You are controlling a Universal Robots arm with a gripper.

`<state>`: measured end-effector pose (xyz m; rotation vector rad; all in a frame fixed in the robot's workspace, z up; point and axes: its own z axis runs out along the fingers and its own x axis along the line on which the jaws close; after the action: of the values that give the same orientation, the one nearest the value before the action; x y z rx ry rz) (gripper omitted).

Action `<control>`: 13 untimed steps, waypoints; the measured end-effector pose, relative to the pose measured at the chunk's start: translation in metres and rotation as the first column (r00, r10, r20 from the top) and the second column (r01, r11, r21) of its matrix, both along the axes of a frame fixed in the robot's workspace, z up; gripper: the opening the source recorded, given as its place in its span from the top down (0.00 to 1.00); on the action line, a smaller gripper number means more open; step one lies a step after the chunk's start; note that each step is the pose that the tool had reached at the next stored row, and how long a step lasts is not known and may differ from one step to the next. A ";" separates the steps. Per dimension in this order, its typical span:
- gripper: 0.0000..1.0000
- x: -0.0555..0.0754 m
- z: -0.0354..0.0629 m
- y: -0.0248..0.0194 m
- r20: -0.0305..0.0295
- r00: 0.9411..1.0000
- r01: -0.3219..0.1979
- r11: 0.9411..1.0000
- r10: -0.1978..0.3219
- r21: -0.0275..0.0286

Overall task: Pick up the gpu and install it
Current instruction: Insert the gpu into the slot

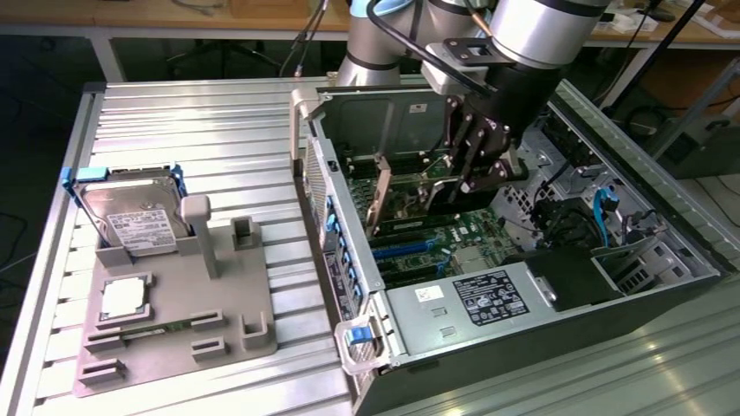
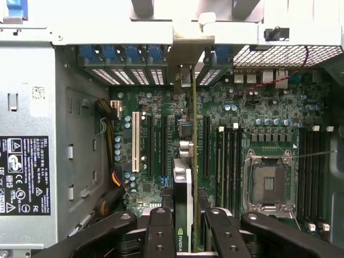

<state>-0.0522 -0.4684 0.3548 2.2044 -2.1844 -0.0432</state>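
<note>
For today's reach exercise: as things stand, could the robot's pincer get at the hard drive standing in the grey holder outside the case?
Probably yes. The hard drive stands upright on the open tray, nothing over it. But the pincer sits inside the computer case, closed on the gpu.

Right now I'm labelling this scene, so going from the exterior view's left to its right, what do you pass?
Hard drive in the grey holder → open computer case → gpu standing inside it → gripper → black power supply label.
</note>
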 end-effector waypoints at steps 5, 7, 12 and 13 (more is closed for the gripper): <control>0.73 0.000 -0.0011 0.0000 0.000 1.000 0.000 1.000 0.000 0.000; 0.73 0.000 -0.0015 0.0000 0.000 1.000 0.000 1.000 0.000 0.000; 0.73 0.000 -0.0018 0.0000 0.000 1.000 0.000 1.000 0.000 0.000; 0.73 0.000 -0.0020 0.0000 0.000 1.000 0.000 1.000 0.000 0.000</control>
<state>-0.0522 -0.4684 0.3529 2.2043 -2.1842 -0.0430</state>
